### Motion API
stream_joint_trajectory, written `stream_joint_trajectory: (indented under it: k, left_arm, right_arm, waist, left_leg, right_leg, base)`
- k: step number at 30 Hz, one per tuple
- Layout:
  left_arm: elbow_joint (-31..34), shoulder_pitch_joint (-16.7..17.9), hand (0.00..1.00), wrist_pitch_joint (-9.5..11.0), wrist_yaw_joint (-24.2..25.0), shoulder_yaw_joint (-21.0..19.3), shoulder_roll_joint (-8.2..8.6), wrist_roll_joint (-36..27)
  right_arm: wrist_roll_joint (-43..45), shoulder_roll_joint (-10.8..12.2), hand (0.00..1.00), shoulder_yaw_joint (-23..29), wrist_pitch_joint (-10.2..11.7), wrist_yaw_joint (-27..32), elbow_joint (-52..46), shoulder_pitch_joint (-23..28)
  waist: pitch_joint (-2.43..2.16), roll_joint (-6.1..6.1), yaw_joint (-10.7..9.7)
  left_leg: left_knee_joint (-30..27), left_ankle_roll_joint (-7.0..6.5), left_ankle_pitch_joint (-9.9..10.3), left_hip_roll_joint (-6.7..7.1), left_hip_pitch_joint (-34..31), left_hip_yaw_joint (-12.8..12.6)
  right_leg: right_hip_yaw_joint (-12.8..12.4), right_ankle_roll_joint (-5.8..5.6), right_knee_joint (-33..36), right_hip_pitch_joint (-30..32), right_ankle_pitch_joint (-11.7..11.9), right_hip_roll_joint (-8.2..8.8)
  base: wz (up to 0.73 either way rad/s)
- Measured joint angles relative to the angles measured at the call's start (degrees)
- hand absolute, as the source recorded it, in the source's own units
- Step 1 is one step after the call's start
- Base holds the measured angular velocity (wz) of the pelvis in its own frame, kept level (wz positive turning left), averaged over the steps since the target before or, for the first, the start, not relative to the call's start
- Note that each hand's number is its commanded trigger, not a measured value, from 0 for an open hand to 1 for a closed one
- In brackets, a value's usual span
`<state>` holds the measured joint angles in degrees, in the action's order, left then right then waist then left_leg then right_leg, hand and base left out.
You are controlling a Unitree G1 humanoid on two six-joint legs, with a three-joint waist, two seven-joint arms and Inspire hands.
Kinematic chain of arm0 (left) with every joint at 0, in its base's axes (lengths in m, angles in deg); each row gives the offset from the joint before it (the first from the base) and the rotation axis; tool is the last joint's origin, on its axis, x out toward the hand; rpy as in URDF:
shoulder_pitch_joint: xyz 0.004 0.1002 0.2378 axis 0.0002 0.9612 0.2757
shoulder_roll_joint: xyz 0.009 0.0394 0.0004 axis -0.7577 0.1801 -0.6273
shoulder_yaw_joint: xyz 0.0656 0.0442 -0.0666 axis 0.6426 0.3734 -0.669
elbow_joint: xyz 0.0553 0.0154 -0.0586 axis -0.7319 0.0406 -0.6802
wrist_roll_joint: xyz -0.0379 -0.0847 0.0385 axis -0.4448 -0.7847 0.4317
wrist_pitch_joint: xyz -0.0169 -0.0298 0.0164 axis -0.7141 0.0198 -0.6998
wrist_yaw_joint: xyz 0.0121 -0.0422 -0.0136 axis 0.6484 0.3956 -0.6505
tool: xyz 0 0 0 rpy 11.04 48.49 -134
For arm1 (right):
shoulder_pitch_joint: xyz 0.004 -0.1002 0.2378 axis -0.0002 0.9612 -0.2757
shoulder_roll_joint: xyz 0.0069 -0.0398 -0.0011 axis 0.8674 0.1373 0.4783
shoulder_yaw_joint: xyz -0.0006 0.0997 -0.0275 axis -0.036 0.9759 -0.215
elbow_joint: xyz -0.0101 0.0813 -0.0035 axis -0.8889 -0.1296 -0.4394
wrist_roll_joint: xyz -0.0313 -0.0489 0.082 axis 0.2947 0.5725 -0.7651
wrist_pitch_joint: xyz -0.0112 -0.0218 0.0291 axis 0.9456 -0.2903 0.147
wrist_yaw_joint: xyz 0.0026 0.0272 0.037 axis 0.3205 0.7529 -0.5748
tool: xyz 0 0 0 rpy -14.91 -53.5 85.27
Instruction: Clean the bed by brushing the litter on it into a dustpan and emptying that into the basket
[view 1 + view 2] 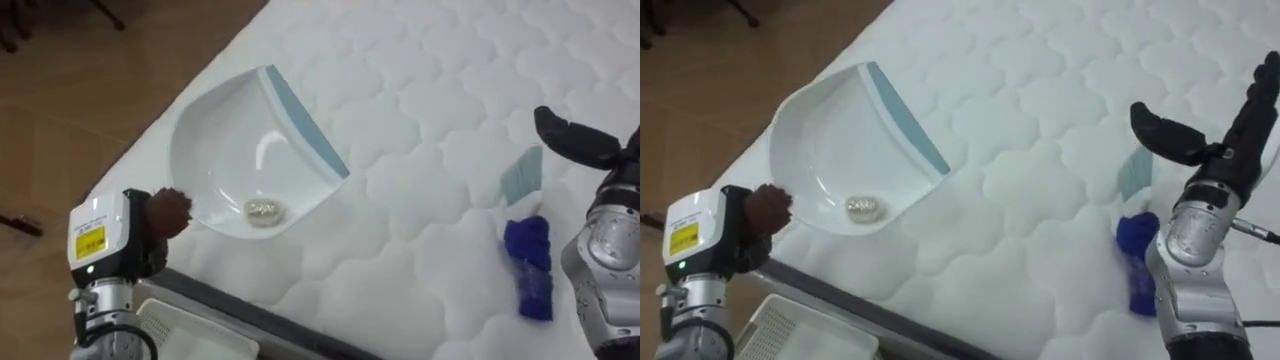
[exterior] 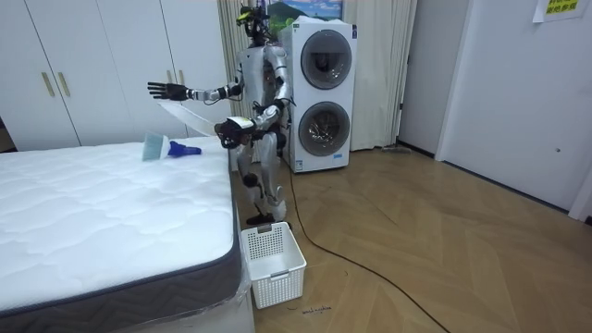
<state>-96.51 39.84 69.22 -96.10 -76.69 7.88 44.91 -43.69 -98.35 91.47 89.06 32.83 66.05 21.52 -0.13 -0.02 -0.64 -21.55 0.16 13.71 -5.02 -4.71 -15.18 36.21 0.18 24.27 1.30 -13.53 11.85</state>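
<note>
The left hand (image 1: 148, 238) meets the bed-edge dustpan (image 1: 230, 140), holding it, its fingers hidden, so I cannot tell just where they grip. A pale crumpled scrap (image 1: 264, 210) lies inside. The right hand (image 1: 1215, 150) is spread.

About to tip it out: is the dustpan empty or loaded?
Loaded: one small pale scrap lies inside the dustpan, near its back.

White quilted mattress (image 1: 420, 100), white dustpan (image 1: 230, 140) with pale-blue lip, blue-handled brush (image 1: 527, 245) with pale bristles.
</note>
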Motion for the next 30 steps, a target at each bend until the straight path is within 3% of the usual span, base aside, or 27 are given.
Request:
stream_joint_trajectory:
  k: [3,5,6,7,8,9,10,11,13,14,15,17,19,21,24,30]
  left_arm:
    - [1.9,0.6,1.0,0.0,1.7,0.0,-0.01,0.0]
    - [2.2,0.6,1.0,0.6,1.8,0.1,0.16,-0.4]
    - [2.2,0.6,1.0,0.7,1.9,0.1,0.16,-0.5]
    - [2.2,0.6,1.0,1.0,2.3,0.2,0.13,-1.7]
    - [2.2,0.6,1.0,1.1,2.4,0.3,0.13,-2.9]
    - [2.3,0.4,1.0,1.1,2.7,0.5,0.18,-5.0]
    - [2.3,0.4,1.0,1.1,2.9,0.4,0.25,-5.6]
    - [2.4,0.4,1.0,1.1,3.1,0.3,0.25,-5.6]
    - [3.0,0.3,1.0,1.1,3.1,0.4,0.26,-5.6]
    - [3.0,0.3,1.0,1.1,3.1,0.5,0.26,-5.6]
    - [2.9,0.4,1.0,1.1,3.2,0.7,0.52,-5.6]
    - [3.1,0.2,1.0,1.6,3.2,0.8,1.16,-5.6]
    - [3.3,0.1,1.0,1.7,3.2,0.7,2.6,-5.6]
    - [3.3,0.1,1.0,1.7,3.2,0.7,3.34,-5.9]
    - [3.3,0.2,1.0,1.6,3.2,0.7,3.6,-6.1]
    - [3.2,1.7,1.0,1.1,3.5,0.9,4.47,-6.0]
  right_arm:
    - [0.2,0.4,0.0,0.0,0.0,1.6,-1.3,1.2]
    - [0.2,0.6,0.0,-1.1,0.0,2.6,-1.4,1.6]
    - [0.2,0.8,0.0,-1.2,0.0,2.9,-1.4,1.6]
    - [0.3,1.2,0.0,-1.4,0.0,3.3,-1.4,1.7]
    - [0.3,1.3,0.0,-1.5,0.0,3.5,-1.5,1.9]
    - [0.3,1.6,0.0,-1.5,0.0,3.7,-1.5,2.2]
    - [0.5,2.0,0.0,-1.4,0.0,3.6,-1.6,2.5]
    - [0.5,2.1,0.0,-1.4,0.0,3.5,-1.9,2.7]
    - [0.5,2.2,0.0,-1.7,0.0,2.1,-3.9,2.6]
    - [0.5,2.2,0.0,-2.0,0.1,1.8,-4.4,2.6]
    - [0.5,2.2,0.0,-2.6,0.1,1.7,-5.3,2.8]
    - [0.5,2.1,0.0,-2.8,0.1,1.5,-5.5,2.7]
    - [0.4,2.2,0.0,-2.8,0.1,0.8,-5.6,2.7]
    - [0.4,2.3,0.0,-3.0,0.1,-0.3,-5.6,2.7]
    - [0.4,2.4,0.0,-4.3,0.1,-0.9,-5.6,2.7]
    - [0.7,2.7,0.0,-4.8,0.2,-0.6,-5.6,2.8]
  waist:
    - [0.01,-0.02,0.1]
    - [0.1,-0.21,0.3]
    - [0.12,-0.24,0.2]
    - [0.2,-0.53,-0.3]
    - [0.14,-0.69,-0.7]
    - [0.15,-1.21,-1.2]
    - [-0.12,-1.7,-1.4]
    - [-0.17,-1.78,-1.4]
    - [-0.09,-1.7,-0.7]
    - [-0.06,-1.66,-0.3]
    - [0.01,-1.21,-0.4]
    - [0.08,-1.01,-0.1]
    - [0.21,-1.14,1.4]
    - [0.4,-1.45,3.0]
    - [0.84,-2.21,4.4]
    - [0.99,-1.94,5.2]
  left_leg:
    - [0.0,-0.75,0.2,1.52,0.3,0.1]
    - [0.1,-1.41,0.0,3.34,0.3,3.4]
    - [0.2,-1.59,-0.1,3.79,0.3,4.9]
    - [0.3,-2.01,-0.4,4.73,0.1,7.5]
    - [0.2,-2.17,-0.5,5.15,-0.1,8.9]
    - [0.0,-2.34,-1.0,6.07,-0.8,11.8]
    - [-0.6,-2.24,-1.3,6.89,-1.9,14.9]
    - [-0.8,-2.16,-1.5,7.08,-2.4,16.2]
    - [-1.1,-1.31,-2.2,8.02,-4.1,22.7]
    - [-1.2,-1.08,-2.3,8.2,-4.3,24.5]
    - [-1.3,-0.42,-2.7,8.51,-4.7,27.4]
    - [0.1,0.33,-3.4,8.68,-4.9,27.8]
    - [2.6,0.45,-5.1,7.77,-4.8,24.7]
    - [4.0,0.58,-6.0,7.6,-4.8,24.6]
    - [3.8,0.69,-6.4,7.8,-5.8,25.4]
    - [0.7,1.18,-6.6,8.21,-10.0,27.9]
  right_leg:
    - [-0.6,-1.71,1.3,-1.9,-1.6,1.31]
    - [-3.3,-2.97,1.4,-3.5,-2.4,1.38]
    - [-4.4,-3.08,1.5,-3.8,-2.5,1.29]
    - [-8.1,-3.2,1.5,-4.2,-2.4,0.84]
    - [-10.0,-3.24,1.5,-4.2,-2.4,0.47]
    - [-13.3,-3.38,1.3,-4.0,-2.5,-0.17]
    - [-16.4,-3.49,0.2,-4.0,-2.5,-1.15]
    - [-17.8,-3.66,-0.7,-4.2,-2.3,-1.95]
    - [-21.2,-3.96,-5.7,-4.0,-2.2,-5.03]
    - [-22.7,-3.65,-7.7,-3.4,-1.9,-6.13]
    - [-22.6,-1.8,-8.8,-3.3,-0.6,-7.36]
    - [-20.3,-1.5,-8.8,-4.1,-0.4,-7.78]
    - [-20.5,-1.3,-9.4,-3.9,-0.3,-7.86]
    - [-20.5,-0.95,-9.7,-3.3,-0.1,-7.85]
    - [-20.5,-0.46,-10.6,-3.3,0.1,-8.31]
    - [-20.3,0.0,-10.6,-2.6,0.1,-9.89]
  base:
    - [0.78]
    - [1.0]
    - [1.05]
    - [0.96]
    - [1.3]
    - [1.31]
    - [1.27]
    - [1.1]
    - [0.79]
    - [0.61]
    - [0.62]
    - [0.63]
    - [0.29]
    - [0.02]
    - [0.15]
    - [0.4]
